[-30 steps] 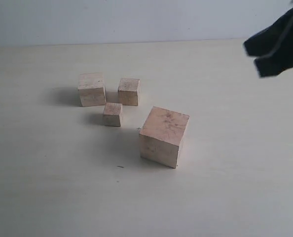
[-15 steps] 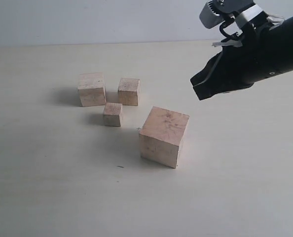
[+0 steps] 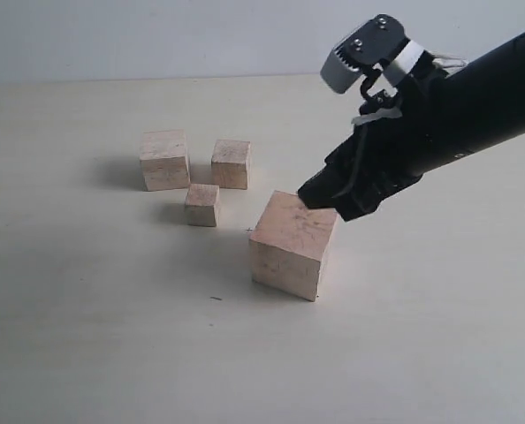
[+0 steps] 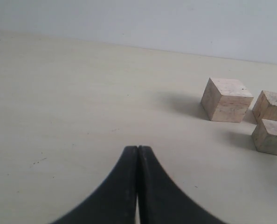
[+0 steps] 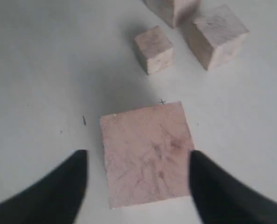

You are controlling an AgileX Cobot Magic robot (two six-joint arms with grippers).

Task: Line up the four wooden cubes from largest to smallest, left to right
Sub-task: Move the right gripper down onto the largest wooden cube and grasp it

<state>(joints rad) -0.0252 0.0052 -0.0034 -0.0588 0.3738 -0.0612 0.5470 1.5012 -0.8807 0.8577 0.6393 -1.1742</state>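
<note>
The largest cube sits on the desk in front of and to the right of the other three. The right gripper hangs just over its back right top edge. In the right wrist view that gripper is spread wide, with one finger on each side of the cube. A cube has no long axis, but its faces look slightly skewed to the fingers, so the closing will probably need a small twist.

The left gripper is shut and empty, well apart from the group.

The second-largest cube, third cube and smallest cube cluster at back left.

Both right fingers are blurred, so whether they touch the wood is unclear. The second-largest cube is cut off in the right wrist view.
</note>
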